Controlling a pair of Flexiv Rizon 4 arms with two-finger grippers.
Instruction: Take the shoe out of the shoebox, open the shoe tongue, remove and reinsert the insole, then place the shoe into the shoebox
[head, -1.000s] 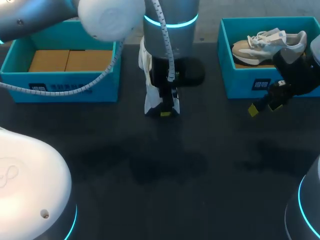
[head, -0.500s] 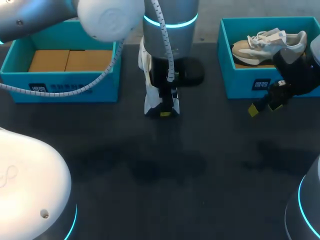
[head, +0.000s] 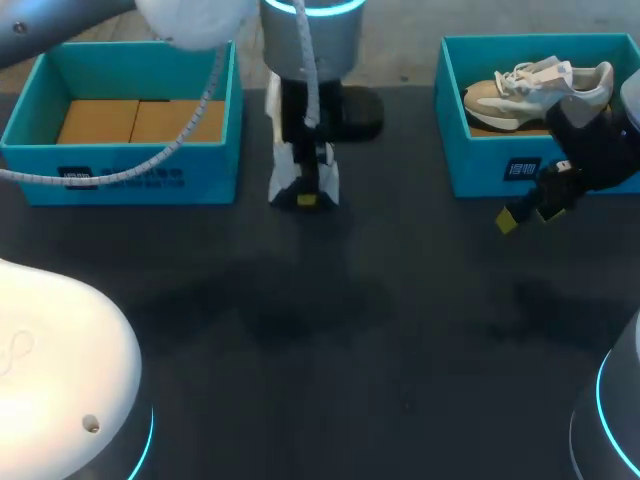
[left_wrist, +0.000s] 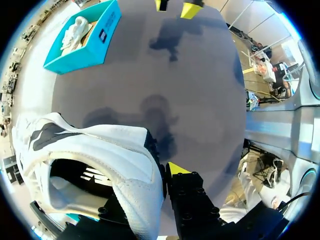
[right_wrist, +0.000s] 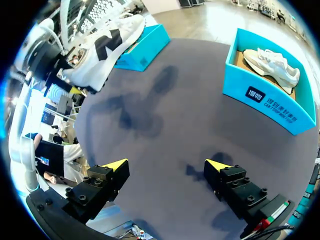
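dark surface (head: 400, 330) carries two teal boxes, well apart. left shoebox (head: 120, 165) shows a brown card lining. right shoebox (head: 480, 165) holds a beige-white sneaker (head: 535, 85). white shoe (left_wrist: 100, 150) with black markings hangs above the surface, between the boxes and nearer the left one. left pincer (head: 305, 198) is clenched on its collar. right pincer (right_wrist: 165, 167) is released, fingers spread, just in front of the right shoebox.

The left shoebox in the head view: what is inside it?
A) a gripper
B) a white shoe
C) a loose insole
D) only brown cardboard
D: the left shoebox shows only brown cardboard inside; the white shoe hangs in the left gripper outside it.
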